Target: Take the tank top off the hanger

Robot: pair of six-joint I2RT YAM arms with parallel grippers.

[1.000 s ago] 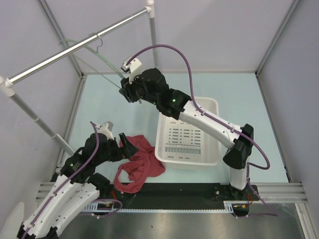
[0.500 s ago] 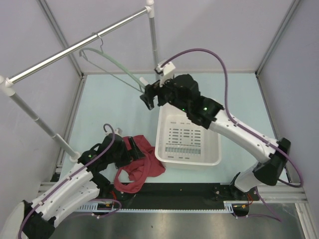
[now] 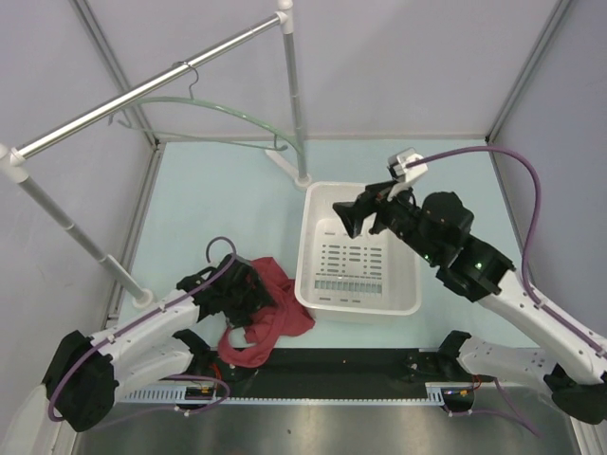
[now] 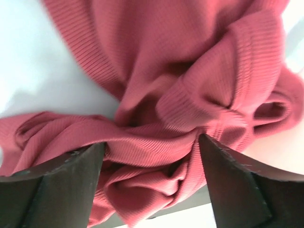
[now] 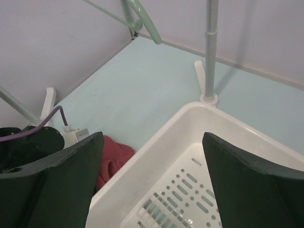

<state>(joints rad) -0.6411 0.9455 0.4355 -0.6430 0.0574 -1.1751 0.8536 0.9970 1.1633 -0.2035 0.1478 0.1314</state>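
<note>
The dark red tank top (image 3: 275,318) lies crumpled on the table left of the white basket, off the hanger. The pale green hanger (image 3: 223,106) hangs bare by its hook from the silver rail. My left gripper (image 3: 250,290) is low over the tank top, open, with folds of the fabric (image 4: 156,95) bunched between its fingers; its midpoint in the left wrist view (image 4: 149,142) lies on cloth. My right gripper (image 3: 349,220) is open and empty above the basket's far end. In the right wrist view (image 5: 152,135) the hanger's end (image 5: 142,21) and the tank top (image 5: 114,159) show.
The white plastic basket (image 3: 410,248) stands at centre right with nothing in it. The silver rail (image 3: 142,90) runs diagonally at the back left on posts; one post foot (image 3: 302,178) stands just behind the basket. Grey walls enclose the table.
My right gripper let go of the hanger and drew back right over the basket. The hanger swung back under the rail. My left arm dropped lower onto the tank top.
</note>
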